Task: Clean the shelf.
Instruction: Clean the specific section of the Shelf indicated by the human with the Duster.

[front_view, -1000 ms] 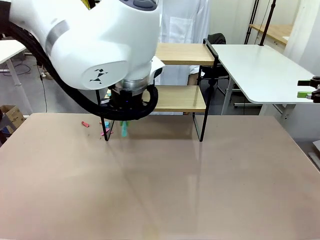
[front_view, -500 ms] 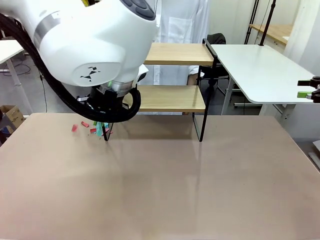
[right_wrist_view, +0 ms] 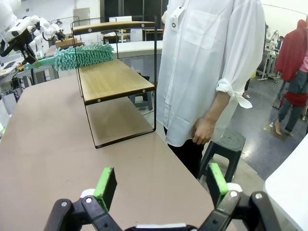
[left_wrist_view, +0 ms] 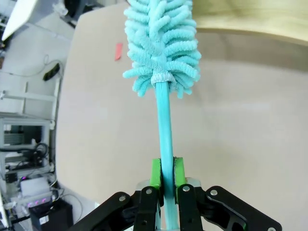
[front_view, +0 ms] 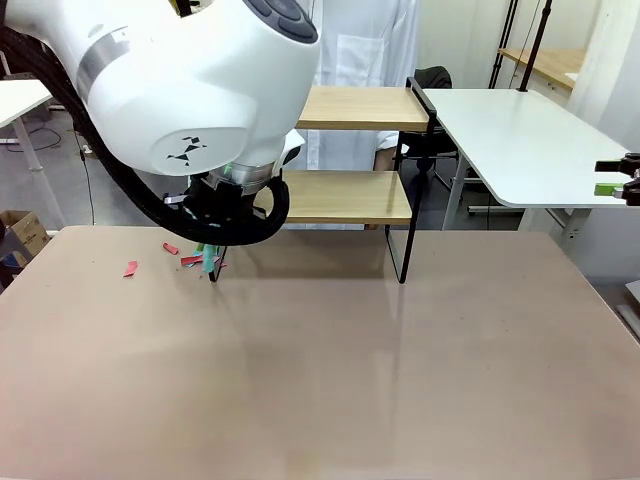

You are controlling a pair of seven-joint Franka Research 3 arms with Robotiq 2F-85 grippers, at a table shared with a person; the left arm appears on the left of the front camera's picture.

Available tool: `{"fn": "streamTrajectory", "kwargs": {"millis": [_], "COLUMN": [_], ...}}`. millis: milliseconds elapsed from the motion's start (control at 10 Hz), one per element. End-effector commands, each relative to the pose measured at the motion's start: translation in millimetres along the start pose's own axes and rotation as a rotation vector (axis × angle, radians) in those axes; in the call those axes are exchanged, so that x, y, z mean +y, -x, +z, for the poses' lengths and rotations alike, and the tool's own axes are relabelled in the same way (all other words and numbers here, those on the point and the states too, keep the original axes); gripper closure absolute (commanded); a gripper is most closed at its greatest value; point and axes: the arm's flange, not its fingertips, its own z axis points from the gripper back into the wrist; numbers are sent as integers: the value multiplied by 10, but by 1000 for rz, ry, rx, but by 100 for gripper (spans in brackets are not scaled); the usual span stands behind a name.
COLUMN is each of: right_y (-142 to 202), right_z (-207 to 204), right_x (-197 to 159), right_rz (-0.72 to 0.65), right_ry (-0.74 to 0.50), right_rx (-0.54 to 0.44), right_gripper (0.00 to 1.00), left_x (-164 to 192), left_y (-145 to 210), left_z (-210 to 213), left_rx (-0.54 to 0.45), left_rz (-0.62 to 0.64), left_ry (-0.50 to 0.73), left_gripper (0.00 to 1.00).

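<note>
Left gripper (left_wrist_view: pixel 166 172) clamped on teal duster (left_wrist_view: pixel 162 43) handle — head at the shelf (front_view: pixel 350 196), tabletop's far edge. Right gripper (right_wrist_view: pixel 161 185) jaws spread wide, empty.

A wide, pale tan bench (front_view: pixel 400 380) fills the foreground. Past its far right corner stands a white table (front_view: pixel 510 140), with a wooden-topped table (front_view: pixel 545 60) and black stand poles (front_view: pixel 538 35) behind it. The floor (front_view: pixel 55 205) is grey. A cardboard box (front_view: pixel 22 235) sits at the left. A black stool (right_wrist_view: pixel 226 144) stands beside the bench.
</note>
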Motion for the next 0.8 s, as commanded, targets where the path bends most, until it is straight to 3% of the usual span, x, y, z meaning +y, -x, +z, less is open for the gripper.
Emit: {"fn": "streamTrajectory", "kwargs": {"millis": [0, 200, 700], "right_y": [-72, -72, -72], "right_z": [-23, -23, -23], "right_x": [10, 10, 10], "right_rz": [-12, -12, -12], "right_ry": [9, 9, 9], "right_rx": [25, 25, 25], "right_gripper": [0, 0, 0], "left_x": [108, 212, 594], "left_y": [-34, -23, 45], "left_z": [57, 57, -53], "left_rx": [-48, -82, -187], "left_rz": [-30, -74, -340], "left_ry": [145, 235, 470], "left_gripper": [87, 87, 87]}}
